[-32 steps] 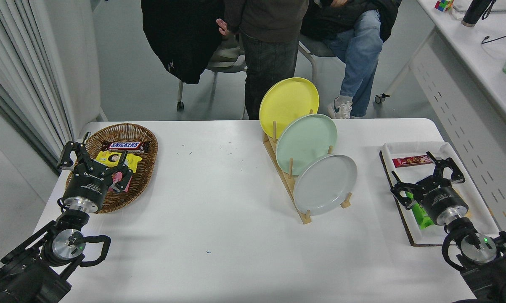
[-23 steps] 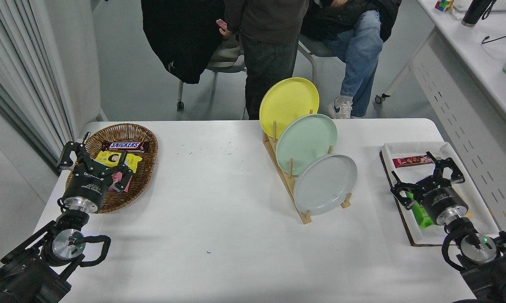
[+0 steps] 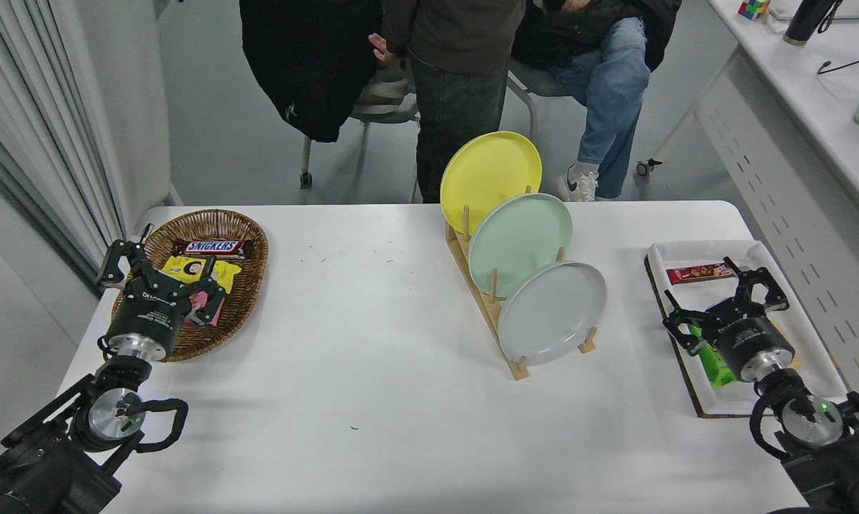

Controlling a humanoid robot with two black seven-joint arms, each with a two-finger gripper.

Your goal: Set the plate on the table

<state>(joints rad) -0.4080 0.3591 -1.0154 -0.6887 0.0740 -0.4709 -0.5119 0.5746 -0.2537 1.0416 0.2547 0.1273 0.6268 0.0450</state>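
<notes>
The pale grey plate stands tilted on edge in the front slot of a wooden rack on the white table. A mint-green plate and a yellow plate stand behind it in the same rack. My right gripper is open and empty over the white tray at the right, well to the right of the grey plate. My left gripper is open and parked over the wicker basket at the lower left.
A wicker basket with snacks sits at the left. A white tray with a red snack bar and a green packet sits at the right. Two people are at the far side, one standing, one seated.
</notes>
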